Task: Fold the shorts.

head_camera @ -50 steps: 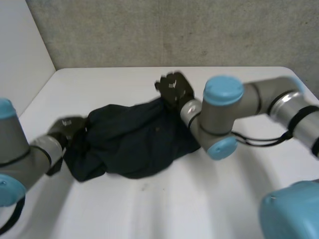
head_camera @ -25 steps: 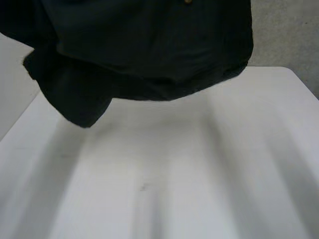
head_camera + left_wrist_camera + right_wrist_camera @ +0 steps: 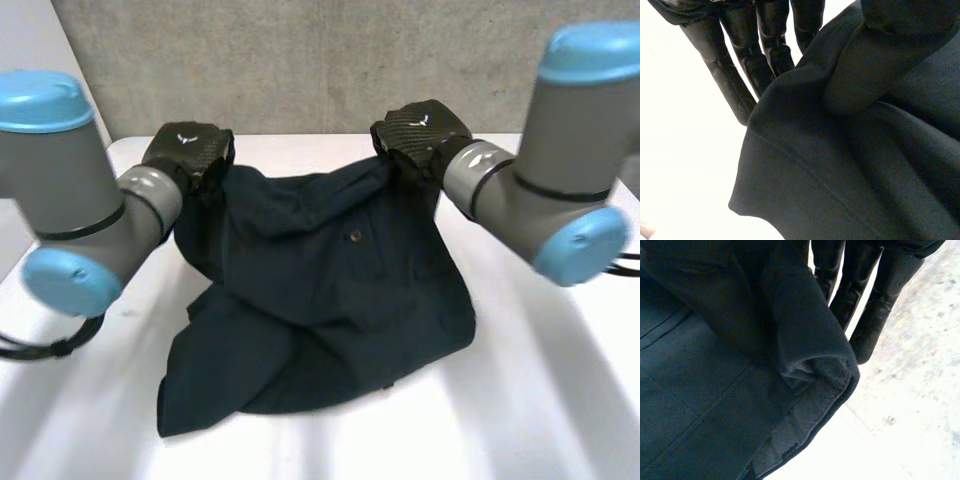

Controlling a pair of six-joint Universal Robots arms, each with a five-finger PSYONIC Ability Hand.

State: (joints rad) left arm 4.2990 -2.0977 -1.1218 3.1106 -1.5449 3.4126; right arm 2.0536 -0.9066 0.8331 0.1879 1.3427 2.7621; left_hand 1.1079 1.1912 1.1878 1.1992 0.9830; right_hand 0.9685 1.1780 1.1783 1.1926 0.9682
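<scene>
Gripping the dark shorts [image 3: 330,280] by the two ends of the waistband, the left robot hand [image 3: 188,150], upper left of the frame in the head view, and the right robot hand [image 3: 420,128], upper right of centre, hold the garment's top edge raised above the white bench [image 3: 545,400]. The legs lie bunched on the bench at lower centre. In the wrist views the left fingers [image 3: 732,85] and right fingers [image 3: 872,325] run straight behind the waistband. The thumbs show in front of the cloth, so the pinch is probably against them.

A slip is the risk from here. So shallow a hold could let one corner drop if the arms pull apart or swing fast. The leg crumpled at lower left may also tuck under itself and set a crooked crease. A small button [image 3: 355,236] marks the front panel. The grey wall [image 3: 300,60] stands behind the hands, and the bulky right arm [image 3: 545,200] crowds the right of the frame, limiting room to spread the cloth.
</scene>
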